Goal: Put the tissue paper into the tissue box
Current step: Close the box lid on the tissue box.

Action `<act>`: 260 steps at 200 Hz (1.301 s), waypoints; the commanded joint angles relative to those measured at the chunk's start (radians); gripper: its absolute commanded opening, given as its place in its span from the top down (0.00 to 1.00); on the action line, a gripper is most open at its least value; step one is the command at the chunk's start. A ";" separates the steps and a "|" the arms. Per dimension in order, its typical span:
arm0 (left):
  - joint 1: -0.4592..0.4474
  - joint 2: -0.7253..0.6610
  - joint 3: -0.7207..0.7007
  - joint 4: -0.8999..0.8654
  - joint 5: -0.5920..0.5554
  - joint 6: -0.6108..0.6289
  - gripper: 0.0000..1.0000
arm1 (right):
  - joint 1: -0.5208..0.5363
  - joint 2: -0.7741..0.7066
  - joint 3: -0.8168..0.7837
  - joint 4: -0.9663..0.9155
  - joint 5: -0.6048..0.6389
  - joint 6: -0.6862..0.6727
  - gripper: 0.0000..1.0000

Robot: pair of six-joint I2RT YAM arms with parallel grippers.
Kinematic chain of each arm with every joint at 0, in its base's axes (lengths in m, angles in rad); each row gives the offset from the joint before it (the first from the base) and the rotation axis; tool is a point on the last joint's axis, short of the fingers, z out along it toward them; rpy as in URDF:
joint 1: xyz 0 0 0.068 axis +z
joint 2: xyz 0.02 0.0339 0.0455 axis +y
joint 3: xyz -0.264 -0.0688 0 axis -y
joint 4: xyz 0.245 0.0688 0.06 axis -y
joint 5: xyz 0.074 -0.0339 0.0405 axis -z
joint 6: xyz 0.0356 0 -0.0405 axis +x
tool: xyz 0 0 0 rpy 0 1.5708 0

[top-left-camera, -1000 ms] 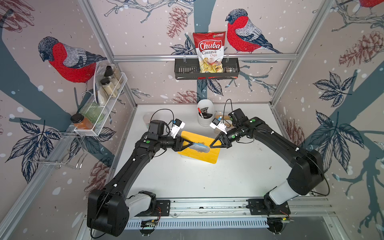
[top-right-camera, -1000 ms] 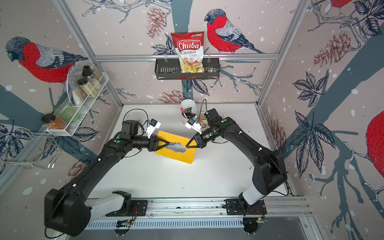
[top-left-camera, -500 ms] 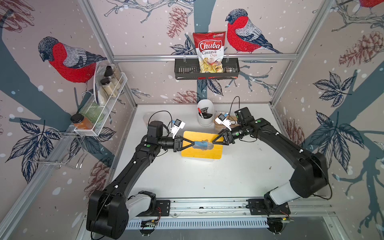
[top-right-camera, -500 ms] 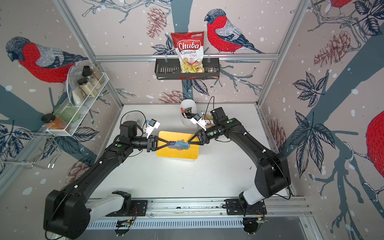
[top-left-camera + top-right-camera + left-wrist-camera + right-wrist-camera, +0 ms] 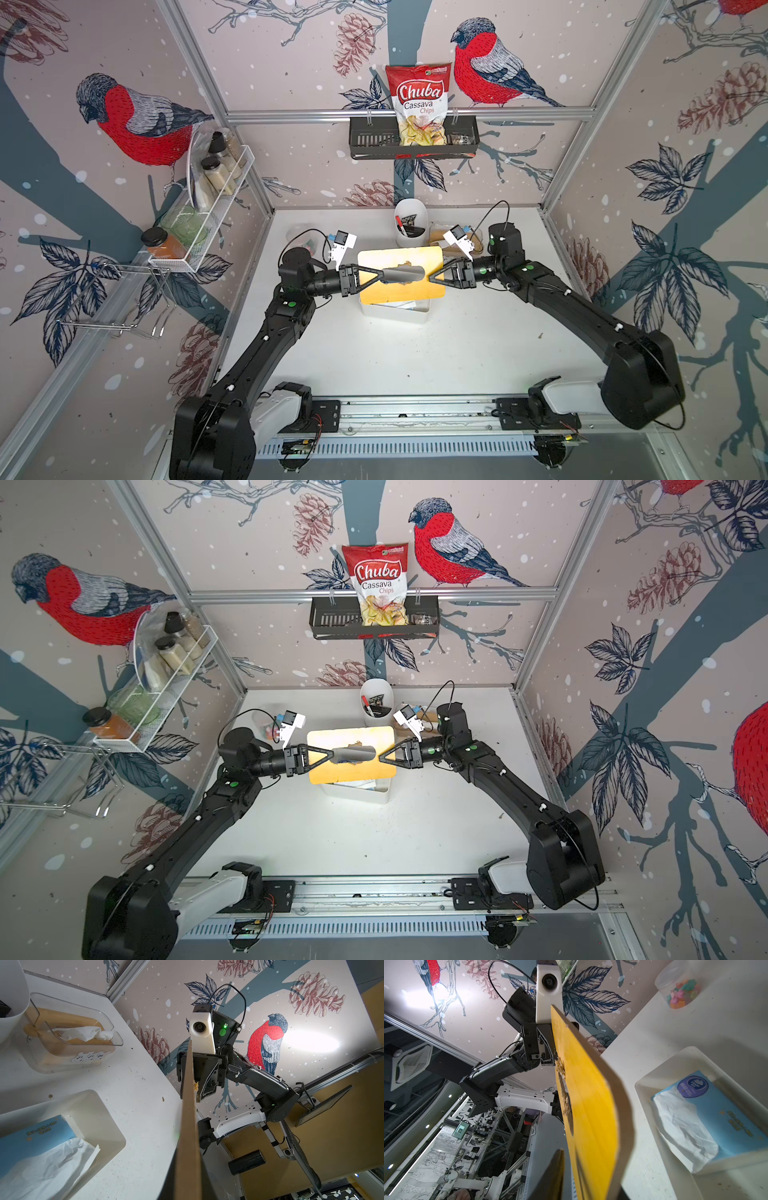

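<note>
The tissue box [image 5: 395, 312] [image 5: 358, 794] is a white tray holding a blue pack with white tissue paper [image 5: 52, 1167] [image 5: 683, 1126] lying on it. A yellow wooden lid [image 5: 401, 293] [image 5: 353, 773] with an oval slot hangs tilted well above it. My left gripper [image 5: 380, 274] [image 5: 332, 754] [image 5: 188, 1184] is shut on the lid's left side. Opposite it, my right gripper [image 5: 431, 277] [image 5: 381, 756] [image 5: 589, 1184] straddles the lid's right edge. A gap shows between one finger [image 5: 556, 1167] and the board.
Behind the box stand a white cup [image 5: 409, 222] of markers and a clear tissue holder [image 5: 72, 1036]. A clear jar [image 5: 681, 993] of coloured sweets sits at the back left. A wire rack [image 5: 199, 216] and a black shelf [image 5: 413, 143] hang on the walls.
The lid has turned from a slant to square over the tissue box. My left gripper closed on it. My right gripper let go, drew back to the right edge and is narrowing again.
</note>
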 commanded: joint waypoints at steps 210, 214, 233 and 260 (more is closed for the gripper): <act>0.008 0.211 0.136 -0.643 -0.630 0.501 0.11 | -0.032 0.073 -0.134 0.065 0.240 0.441 1.00; 0.008 0.214 0.135 -0.638 -0.627 0.498 0.11 | -0.030 0.074 -0.138 0.076 0.246 0.455 1.00; 0.005 0.231 0.133 -0.607 -0.596 0.477 0.11 | -0.018 0.092 -0.161 0.157 0.257 0.517 1.00; -0.004 0.258 0.140 -0.594 -0.605 0.458 0.09 | 0.006 0.120 -0.173 0.236 0.267 0.569 1.00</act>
